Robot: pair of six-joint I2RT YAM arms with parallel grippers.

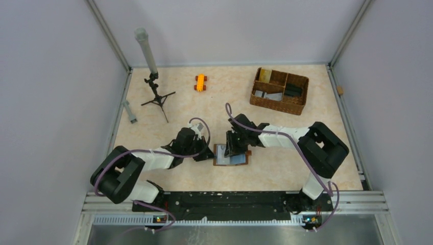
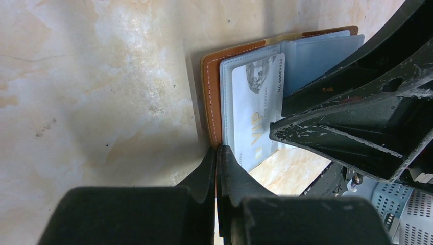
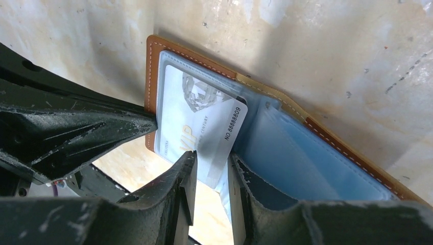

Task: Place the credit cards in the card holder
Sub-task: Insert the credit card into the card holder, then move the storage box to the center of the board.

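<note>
Right claw (image 3: 210, 166) narrow around silver card (image 3: 204, 122) edge; left claw (image 2: 217, 155) closed at card holder (image 2: 212, 102) rim.

Woven basket (image 1: 279, 104) far right; orange toy car (image 1: 200, 82); black tripod (image 1: 158, 97); grey tube (image 1: 129, 112).

Open brown leather card holder (image 2: 210, 92) on the marbled beige table (image 2: 92, 76).
A silver-grey "VIP" credit card (image 2: 255, 112) sits partly inside its clear blue pocket; the left gripper (image 2: 217, 158), fingers together, touches the holder's edge.
</note>
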